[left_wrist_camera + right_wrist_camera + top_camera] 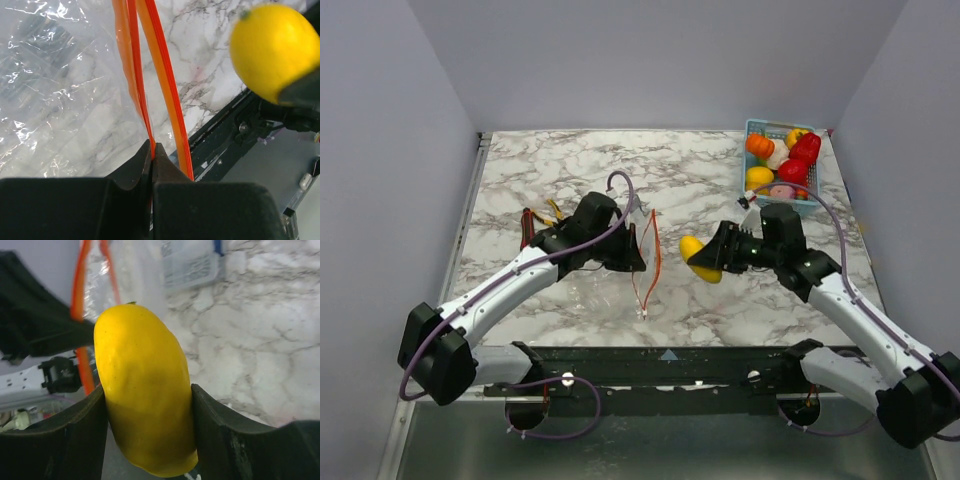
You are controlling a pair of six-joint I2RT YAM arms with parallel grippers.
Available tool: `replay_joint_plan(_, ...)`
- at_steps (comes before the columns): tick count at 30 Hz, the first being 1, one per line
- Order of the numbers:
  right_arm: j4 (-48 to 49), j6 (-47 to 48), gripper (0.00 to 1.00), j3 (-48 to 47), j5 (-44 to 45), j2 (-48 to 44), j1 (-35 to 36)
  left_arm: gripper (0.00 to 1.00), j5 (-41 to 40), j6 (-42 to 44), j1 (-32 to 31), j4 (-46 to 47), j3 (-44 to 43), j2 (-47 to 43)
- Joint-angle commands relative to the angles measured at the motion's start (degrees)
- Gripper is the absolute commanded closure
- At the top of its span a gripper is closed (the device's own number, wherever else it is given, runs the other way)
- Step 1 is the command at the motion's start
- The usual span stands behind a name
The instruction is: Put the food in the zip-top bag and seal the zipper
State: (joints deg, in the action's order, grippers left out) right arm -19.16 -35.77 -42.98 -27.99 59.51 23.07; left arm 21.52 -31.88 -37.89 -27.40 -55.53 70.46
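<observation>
The clear zip-top bag (638,250) is held up at the table's middle, its mouth facing right. Its red-orange zipper (654,265) hangs in a loop, and in the left wrist view (162,85) the two strips are parted. My left gripper (638,248) is shut on one zipper strip (134,75). My right gripper (703,258) is shut on a yellow toy fruit (698,256), held just right of the bag's mouth, apart from it. The fruit fills the right wrist view (142,390) and shows in the left wrist view (272,47).
A blue mesh basket (751,130) at the back right holds several more toy foods, orange, red, yellow and white. A dark red object (528,228) lies left of the left gripper. A rigid clear box (192,262) shows behind the bag.
</observation>
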Motion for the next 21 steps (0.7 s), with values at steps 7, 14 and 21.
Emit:
replay_joint_plan(7,6.85,-21.61,0.99,3.39,-1.73,-6.26,11.23,1.0,-8.21,-5.34,-5.76,-3.8,-8.69,7.24)
replay_joint_plan(14,14.12,-32.7,0.99,7.54,11.42,-4.71,18.29,1.0,-8.41,-4.5,-6.76,4.93,-2.89,3.98)
replay_joint_plan(21,20.42,-37.61,0.99,14.07,15.56,-3.92,18.5,1.0,-6.49,-3.89,-7.15,10.95,2.0,-2.11)
